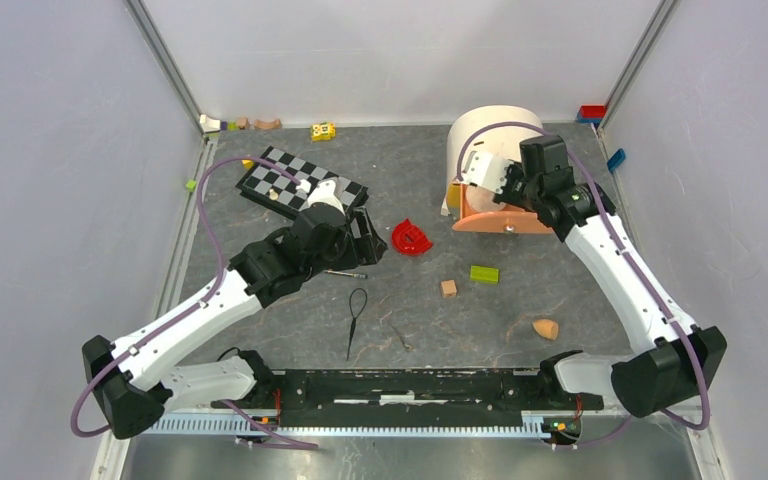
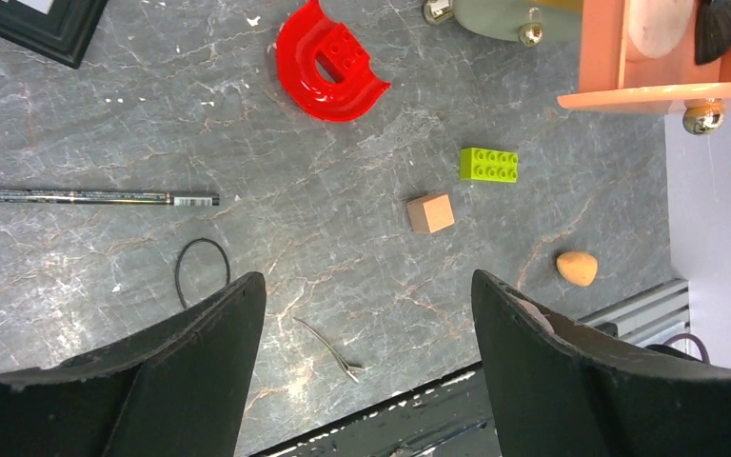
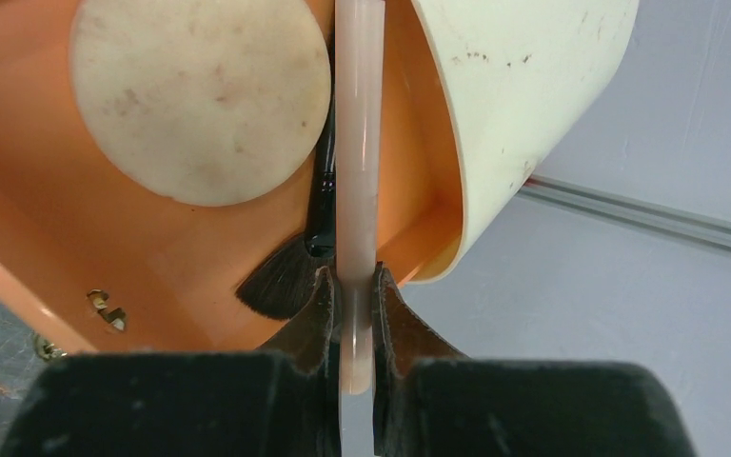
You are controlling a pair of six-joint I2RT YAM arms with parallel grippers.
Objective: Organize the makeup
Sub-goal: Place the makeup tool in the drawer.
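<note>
My right gripper [image 3: 354, 281] is shut on a pale pink stick [image 3: 357, 143] held above the orange organiser [image 3: 200, 257]. In the organiser lie a round cream compact [image 3: 200, 95] and a black brush [image 3: 281, 281]. From above, the right gripper [image 1: 500, 180] is at the organiser [image 1: 500, 222]. My left gripper [image 2: 366, 333] hangs open above the table with nothing between its fingers [image 2: 238, 324]. On the table lie a thin black pencil [image 2: 95, 197], an orange teardrop sponge [image 2: 577, 268] and a small dry twig [image 2: 328, 349]. A chessboard lies behind the left gripper [image 1: 365, 240].
A red curved plastic piece [image 2: 328, 67], a green block [image 2: 488, 164] and a wooden block [image 2: 430, 212] lie mid-table. A black loop [image 2: 200, 271] lies near the pencil. A cream cylinder [image 1: 490, 130] stands behind the organiser. Small toys [image 1: 322, 130] line the back wall.
</note>
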